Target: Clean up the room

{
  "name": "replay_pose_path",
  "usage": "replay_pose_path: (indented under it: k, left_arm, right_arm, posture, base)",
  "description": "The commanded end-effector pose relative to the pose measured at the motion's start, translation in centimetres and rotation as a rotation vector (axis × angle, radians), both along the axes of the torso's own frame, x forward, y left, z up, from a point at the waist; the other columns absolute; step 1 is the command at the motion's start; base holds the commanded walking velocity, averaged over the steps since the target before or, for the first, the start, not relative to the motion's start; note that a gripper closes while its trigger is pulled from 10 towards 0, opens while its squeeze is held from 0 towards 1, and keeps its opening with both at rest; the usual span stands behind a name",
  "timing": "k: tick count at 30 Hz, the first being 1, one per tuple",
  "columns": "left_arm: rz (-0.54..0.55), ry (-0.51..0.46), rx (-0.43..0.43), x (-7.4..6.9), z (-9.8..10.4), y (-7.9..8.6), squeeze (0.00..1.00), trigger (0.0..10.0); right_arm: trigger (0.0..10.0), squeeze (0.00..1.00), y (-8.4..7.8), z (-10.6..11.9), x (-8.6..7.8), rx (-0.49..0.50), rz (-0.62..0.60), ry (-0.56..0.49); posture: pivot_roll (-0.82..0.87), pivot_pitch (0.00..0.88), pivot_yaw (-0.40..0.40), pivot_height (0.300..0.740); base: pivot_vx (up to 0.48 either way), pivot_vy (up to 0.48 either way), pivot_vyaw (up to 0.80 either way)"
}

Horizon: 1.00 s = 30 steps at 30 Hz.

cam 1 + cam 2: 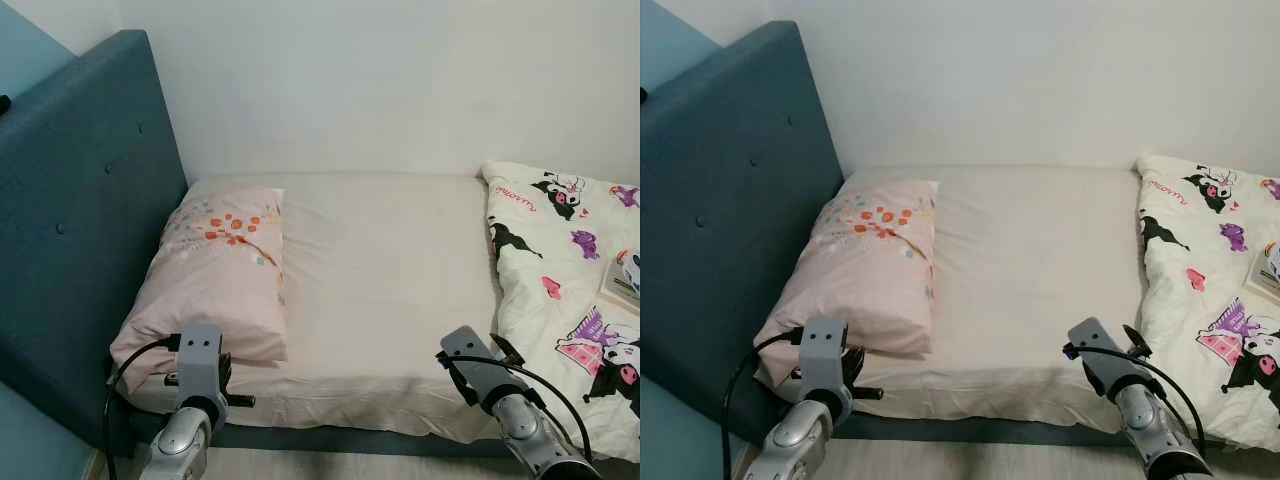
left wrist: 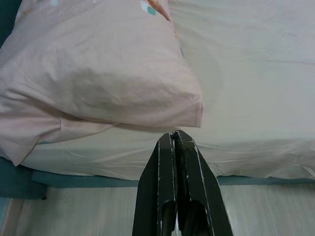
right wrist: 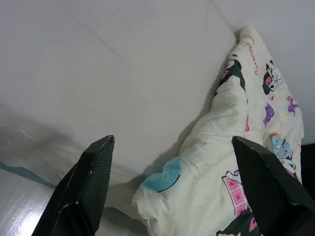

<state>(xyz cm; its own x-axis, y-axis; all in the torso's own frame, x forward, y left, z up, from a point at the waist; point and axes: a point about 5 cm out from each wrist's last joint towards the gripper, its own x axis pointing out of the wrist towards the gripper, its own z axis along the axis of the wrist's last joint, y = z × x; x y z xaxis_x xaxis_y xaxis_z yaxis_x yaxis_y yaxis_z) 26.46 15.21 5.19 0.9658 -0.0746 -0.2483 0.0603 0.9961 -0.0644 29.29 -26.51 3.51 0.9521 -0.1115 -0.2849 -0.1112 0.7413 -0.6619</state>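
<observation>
A pink pillow (image 1: 225, 265) with orange flowers lies at the head of the bed, on a cream sheet (image 1: 390, 270). A white duvet (image 1: 565, 270) with cartoon prints is bunched up on the bed's right side. My left gripper (image 2: 174, 133) is shut on nothing and points at the pillow's front corner (image 2: 194, 110), just short of it. My right gripper (image 3: 173, 140) is open wide, over the front edge of the bed beside the duvet's folded edge (image 3: 216, 162). Both arms reach in low at the bed's front, the left arm (image 1: 198, 365) and the right arm (image 1: 480, 375).
A tall blue padded headboard (image 1: 80, 230) stands on the left, with a white wall behind the bed. A small colourful box or book (image 1: 625, 280) rests on the duvet at the far right. Pale floor (image 2: 266, 206) runs below the blue bed base.
</observation>
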Motion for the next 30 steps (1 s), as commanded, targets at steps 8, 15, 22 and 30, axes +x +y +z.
replay_pose_path:
  k: [8, 15, 22, 30]
  left_arm:
    - [0.01, 0.013, 0.002, -0.38, -0.17, 0.2, 0.0, 10.0]
    - [0.009, 0.014, 0.002, -0.36, -0.17, 0.18, 0.0, 10.0]
    - [0.01, 0.014, 0.003, -0.33, -0.16, 0.24, 0.0, 10.0]
    - [0.009, 0.014, 0.003, -0.29, -0.15, 0.25, 0.0, 10.0]
  right_arm:
    - [10.0, 0.0, -0.36, -0.3, -0.52, 0.005, -0.007, 0.006]
    - [10.0, 0.0, -0.36, -0.3, -0.52, 0.005, -0.007, 0.006]
    - [10.0, 0.0, -0.31, -0.3, -0.49, 0.005, -0.006, 0.005]
    - [10.0, 0.0, -0.25, -0.28, -0.44, 0.005, -0.006, 0.005]
  posture:
    - [0.02, 0.143, -0.001, 0.74]
    - [0.02, 0.143, -0.001, 0.74]
    - [0.02, 0.144, 0.0, 0.74]
    - [0.02, 0.143, 0.0, 0.74]
  base:
    - [0.0, 0.0, 0.0]
    - [0.0, 0.0, 0.0]
    - [0.0, 0.0, 0.0]
    - [0.0, 0.0, 0.0]
